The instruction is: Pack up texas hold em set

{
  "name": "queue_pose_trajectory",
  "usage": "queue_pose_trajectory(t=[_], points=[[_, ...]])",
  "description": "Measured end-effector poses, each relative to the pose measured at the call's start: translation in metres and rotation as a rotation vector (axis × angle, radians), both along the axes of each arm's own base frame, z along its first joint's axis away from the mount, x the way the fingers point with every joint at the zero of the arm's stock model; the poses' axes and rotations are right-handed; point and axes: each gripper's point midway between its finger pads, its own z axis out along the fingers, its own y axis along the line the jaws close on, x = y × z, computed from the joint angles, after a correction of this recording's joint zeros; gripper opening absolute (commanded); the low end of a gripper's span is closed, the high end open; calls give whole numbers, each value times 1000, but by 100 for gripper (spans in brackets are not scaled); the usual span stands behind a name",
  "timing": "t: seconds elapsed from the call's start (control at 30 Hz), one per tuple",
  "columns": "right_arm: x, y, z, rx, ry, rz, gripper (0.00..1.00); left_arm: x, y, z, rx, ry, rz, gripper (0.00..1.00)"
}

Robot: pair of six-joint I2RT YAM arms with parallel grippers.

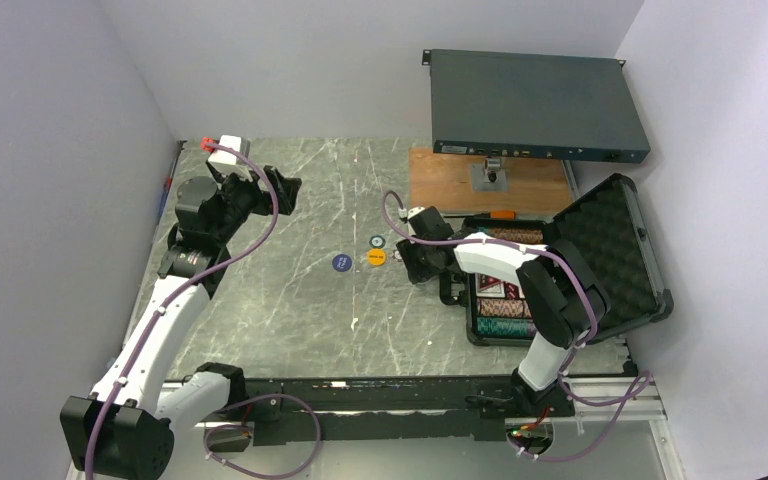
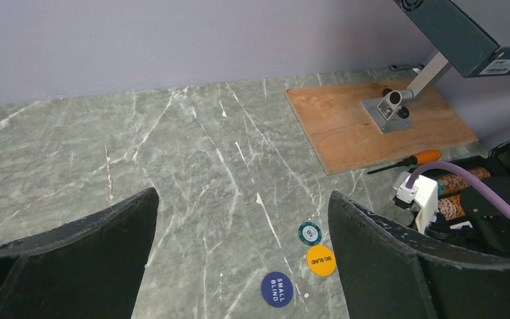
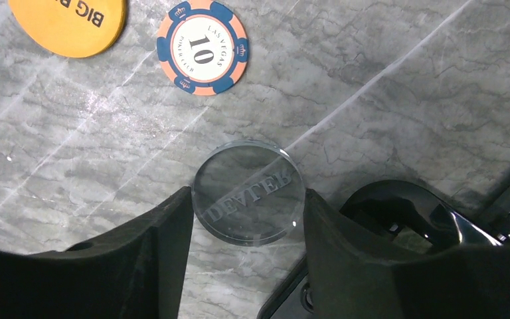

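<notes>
Right hand (image 3: pixel 247 203) sits low on the tabletop (image 1: pixel 290 310), its two black fingers pressed against opposite edges of the clear dealer button (image 3: pixel 249 193), clamped on it. The button is one round, glassy disc with frosted lettering, lying flat on the stone. It only shows in the right wrist view; from above the hand (image 1: pixel 422 262) hides it.

Just beyond it are one poker chip (image 3: pixel 202 48), orange and blue striped with a white centre marked 10, and one flat matte yellow BIG BLIND button (image 3: pixel 70 23). One dark blue SMALL BLIND button (image 2: pixel 277 289) lies further left and shows only in the left wrist and top views. With one teal chip beside the BIG BLIND button, that makes five round pieces loose on the tabletop.

The black case (image 1: pixel 610 250) stands open at the right, its lid lined with egg-crate foam and tipped back. Rows of striped chips (image 1: pixel 505 326) lie on edge inside, right behind the right hand.

Left hand (image 2: pixel 242 196) is held up over the left side with fingers wide apart, holding nothing.

The tabletop is grey, marble-look, with white veins. At the back are one wooden board (image 1: pixel 440 180), one metal bracket (image 2: pixel 388 106), one orange-handled screwdriver (image 2: pixel 420 158) and one flat dark rack box (image 1: pixel 535 105).
</notes>
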Motion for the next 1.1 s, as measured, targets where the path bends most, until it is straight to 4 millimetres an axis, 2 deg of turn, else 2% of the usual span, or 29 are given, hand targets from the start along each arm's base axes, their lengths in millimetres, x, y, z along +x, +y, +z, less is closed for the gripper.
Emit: queue_pose_trajectory(t=[0.13,0.23,0.3,0.4,0.5,0.57,0.63,0.73,0.83,0.97,1.1], points=[[0,1,1,0,-4,-3,34,0,0,0,0,0,0,99],[-3,2,9,14,-16,-4,27,0,0,0,0,0,0,99],[-4,3,25,44,-51,-7,18,0,0,0,0,0,0,99],[-5,1,62,107,-150,-26,0,0,0,0,0,1,0,99],[-2,-13,96,168,-263,-93,0,0,0,0,-1,1,0,99],[2,-34,109,192,-317,-183,0,0,0,0,-1,1,0,99],[6,-65,112,203,-340,-312,0,0,0,0,-4,1,-1,99],[8,-130,105,181,-360,-610,0,0,0,0,-4,1,-1,99],[-6,-185,99,140,-378,-889,0,0,0,0,-4,2,-1,99],[-25,-236,94,85,-401,-1164,0,-1,-1,0,-5,1,-7,99],[-33,-272,81,21,-384,-1332,0,-1,-1,0,-5,1,-7,99]])
